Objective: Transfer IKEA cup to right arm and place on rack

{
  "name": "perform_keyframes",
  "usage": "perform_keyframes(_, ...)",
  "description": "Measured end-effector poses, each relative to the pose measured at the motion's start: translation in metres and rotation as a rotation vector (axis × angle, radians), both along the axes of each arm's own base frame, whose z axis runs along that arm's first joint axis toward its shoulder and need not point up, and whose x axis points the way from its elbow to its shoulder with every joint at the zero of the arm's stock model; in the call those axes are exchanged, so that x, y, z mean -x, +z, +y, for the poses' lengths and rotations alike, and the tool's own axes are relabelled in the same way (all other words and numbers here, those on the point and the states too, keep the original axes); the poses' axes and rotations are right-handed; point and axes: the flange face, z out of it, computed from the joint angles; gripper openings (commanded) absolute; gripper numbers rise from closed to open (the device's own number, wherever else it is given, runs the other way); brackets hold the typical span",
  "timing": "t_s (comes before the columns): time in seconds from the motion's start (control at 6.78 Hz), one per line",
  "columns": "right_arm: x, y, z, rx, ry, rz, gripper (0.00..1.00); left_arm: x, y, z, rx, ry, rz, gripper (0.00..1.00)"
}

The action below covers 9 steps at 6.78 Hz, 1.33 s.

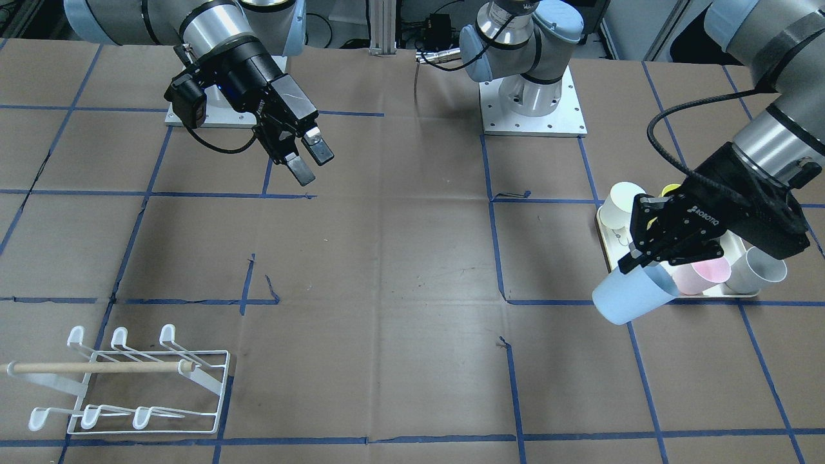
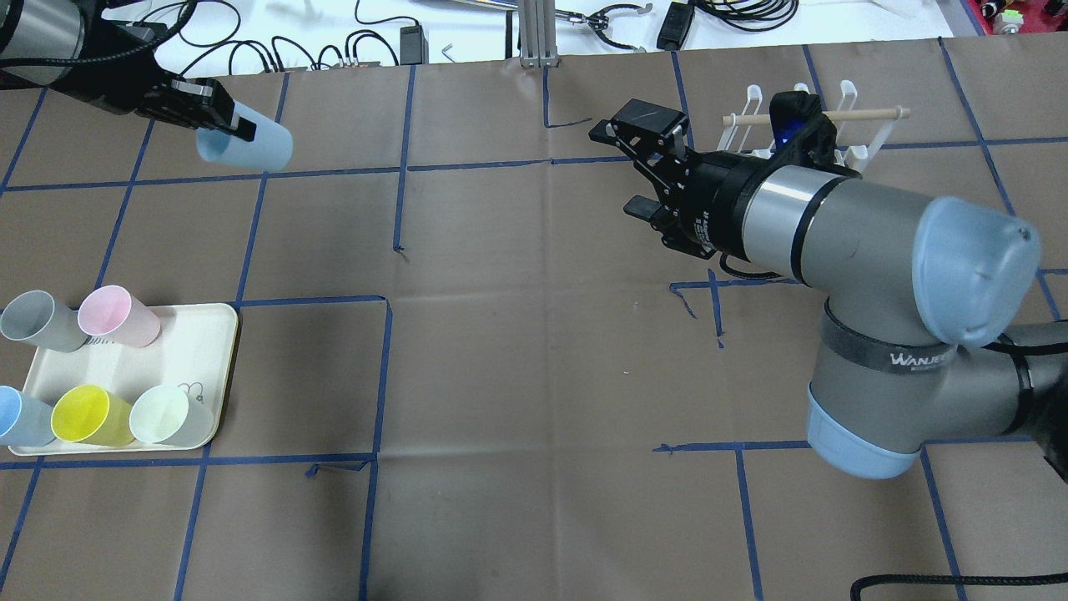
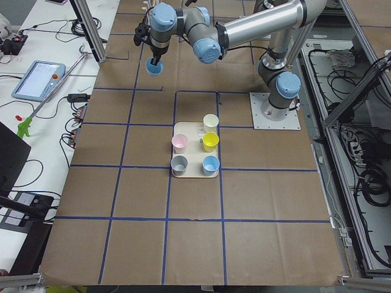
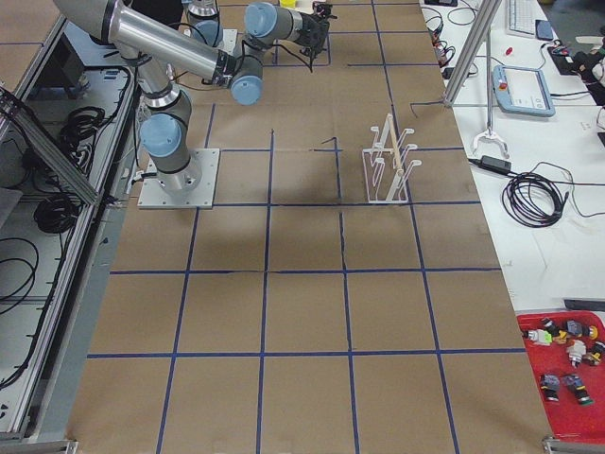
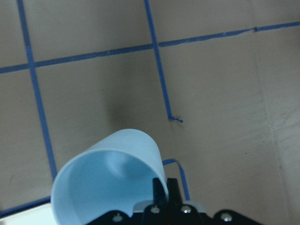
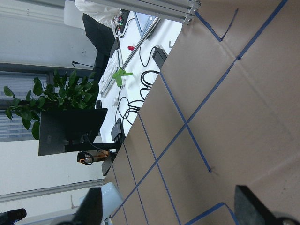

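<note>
Pinching the IKEA cup [image 2: 254, 148] by its rim, the left gripper [image 2: 234, 123] has its fingers closed on the wall just at the mouth. In the left wrist view one finger sits right against the lip. The light blue cup hangs tilted, nearly on its side, clear of the table [image 2: 534, 376] over its left half. It is on the operators' side of the cream tray [image 2: 188, 351], where five other cups stand. Its base points toward the middle of the table, which suits a hand-over.

The right gripper [image 1: 311, 161] waits well apart, above the middle of the table, slightly to the operators' side, jaws spread and holding nothing.

A rim pinch is a thin hold, so I would carry the cup to the table's middle slowly and level, base leading. I would then bring the right jaws around the body, low toward the base. I judge the left should let go only once the right has clamped. That hold leaves the mouth free for a peg of the rack [image 1: 97, 368], which sits in the right half of the table on the operators' side.
</note>
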Motion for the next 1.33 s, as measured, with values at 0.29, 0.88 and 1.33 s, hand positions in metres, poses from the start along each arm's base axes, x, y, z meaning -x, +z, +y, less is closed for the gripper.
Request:
perform_keyframes(0.29, 0.002, -0.002, 0.005, -0.038, -0.078, -0.098, 1.0, 0.032, -0.007, -0.003, 0.211, -0.08, 0.208, 0.0)
perform_keyframes(0.88, 0.013, -0.027, -0.021, -0.034, -0.242, -0.108, 1.0, 0.094, -0.066, 0.047, 0.538, -0.262, 0.437, 0.0)
perform_keyframes(1.33, -0.011, -0.049, -0.039, -0.135, -0.242, -0.219, 1.0, 0.146, -0.124, 0.087, 0.674, -0.404, 0.474, 0.01)
